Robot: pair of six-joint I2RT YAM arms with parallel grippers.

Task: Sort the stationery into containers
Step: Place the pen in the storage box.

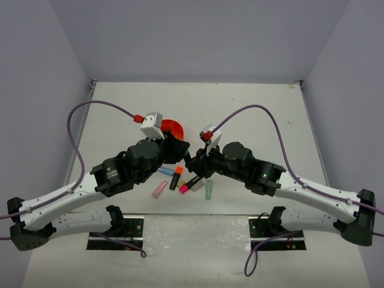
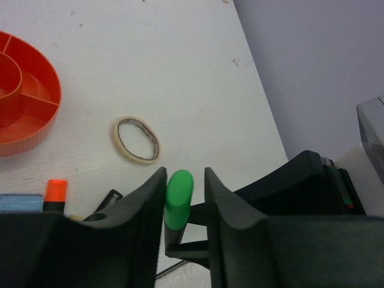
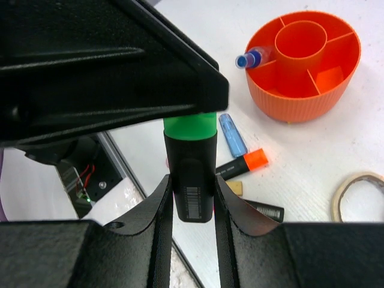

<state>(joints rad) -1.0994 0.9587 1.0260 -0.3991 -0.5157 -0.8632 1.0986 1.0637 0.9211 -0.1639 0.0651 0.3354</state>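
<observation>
In the top view, the left gripper [image 1: 180, 153] and the right gripper [image 1: 194, 162] meet tip to tip above the loose stationery. The orange organiser [image 1: 172, 127] stands just beyond the left one. What is between them is hidden here.

In the left wrist view, the left gripper [image 2: 185, 180] has its jaws closing around the cap of the green highlighter [image 2: 179, 197], not yet touching it on both sides. The tape ring [image 2: 117, 141] lies ahead of the fingers.

In the right wrist view, the right gripper [image 3: 192, 183] is clamped on the black barrel of the same highlighter [image 3: 189, 127], at the barcode, and the organiser [image 3: 306, 99] is ahead to its right.

I judge the highlighter to be light, stiff and smooth. It may pivot or slip in a narrow grip. The flat barrel seems a safer place to hold than the rounded cap, which could also pull off.
</observation>
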